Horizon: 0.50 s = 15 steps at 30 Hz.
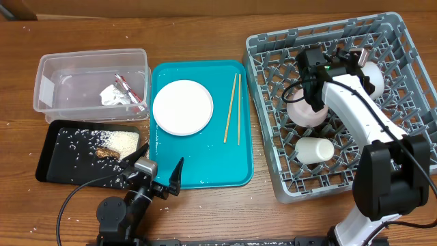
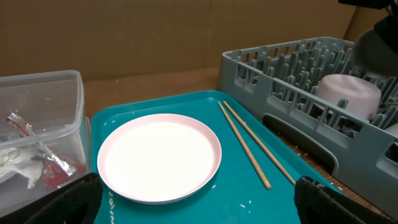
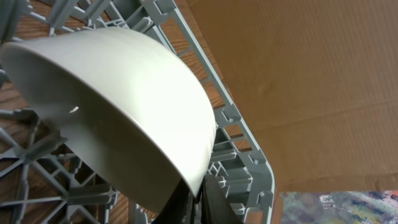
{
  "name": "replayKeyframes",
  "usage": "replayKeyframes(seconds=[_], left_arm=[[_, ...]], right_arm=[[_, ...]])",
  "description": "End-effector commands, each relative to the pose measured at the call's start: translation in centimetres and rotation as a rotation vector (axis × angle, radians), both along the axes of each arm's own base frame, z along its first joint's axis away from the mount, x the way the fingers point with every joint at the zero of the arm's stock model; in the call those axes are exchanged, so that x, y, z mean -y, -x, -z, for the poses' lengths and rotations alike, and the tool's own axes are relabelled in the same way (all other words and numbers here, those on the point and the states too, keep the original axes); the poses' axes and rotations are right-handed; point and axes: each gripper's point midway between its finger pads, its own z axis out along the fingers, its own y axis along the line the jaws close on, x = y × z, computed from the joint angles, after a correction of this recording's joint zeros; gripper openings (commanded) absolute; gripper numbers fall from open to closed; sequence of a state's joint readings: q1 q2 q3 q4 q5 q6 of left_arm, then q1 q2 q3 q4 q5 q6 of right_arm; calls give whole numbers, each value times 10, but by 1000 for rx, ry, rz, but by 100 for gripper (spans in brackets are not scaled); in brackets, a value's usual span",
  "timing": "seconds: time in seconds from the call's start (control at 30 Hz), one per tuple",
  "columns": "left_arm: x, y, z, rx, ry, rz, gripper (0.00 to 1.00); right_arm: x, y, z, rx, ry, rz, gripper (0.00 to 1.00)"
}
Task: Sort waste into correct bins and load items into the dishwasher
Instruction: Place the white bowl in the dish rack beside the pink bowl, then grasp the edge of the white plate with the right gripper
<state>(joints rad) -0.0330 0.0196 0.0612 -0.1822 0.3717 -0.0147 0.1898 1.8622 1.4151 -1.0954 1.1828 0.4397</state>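
A: Near edge first. Left gripper (image 1: 161,167)?
B: Spread wide and empty. It sits well above the tabletop (image 1: 205,213) at the near lip of the teal tray (image 1: 205,164), pointing far, toward the plate (image 1: 182,107).
A: Plate handling?
B: Flat on the tray's left half. Stiff, smooth, probably slippery, chips if knocked. It lies flush, so I'd take the raised rim. The chopsticks (image 1: 232,109) lie just right of it: light, thin, likely to roll. Pinch both mid-length.
A: Rack?
B: Dish rack (image 1: 268,147) on the right. Cup (image 1: 315,149) on its side near, inverted bowl (image 1: 305,114) behind it.
A: Right arm?
B: Reaches from the near edge over the rack, wrist turned right. Right gripper (image 1: 354,63) pinches the rim of the second bowl (image 1: 373,78), tilted among the far pegs. Rigid, light, slick, so a rim pinch could slip.
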Motion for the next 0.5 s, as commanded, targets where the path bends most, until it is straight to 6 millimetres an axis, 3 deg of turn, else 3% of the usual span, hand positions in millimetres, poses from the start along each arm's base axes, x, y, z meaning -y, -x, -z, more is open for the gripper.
replayKeyframes(seconds=[0.0,0.03,0.13,0.23,0.33,0.47], left_arm=[[3,2,-1,12,-9,20,100],[3,2,-1,12,-9,20,100],[3,2,-1,12,-9,20,100],[3,2,-1,12,-9,20,100],[3,2,-1,12,-9,20,100],[3,2,-1,12,-9,20,100]], right_arm=[[-2,3,6,-33,-19,-3,4],[-1,6,6,-54,-15,-3,6],[-5,13,11,-100,-38,-8,26],[-17,13,13,-121,-61,-37,27],[-46,6,4,-118,-59,-115,22],[-80,1,-14,-108,-58,-203,31]])
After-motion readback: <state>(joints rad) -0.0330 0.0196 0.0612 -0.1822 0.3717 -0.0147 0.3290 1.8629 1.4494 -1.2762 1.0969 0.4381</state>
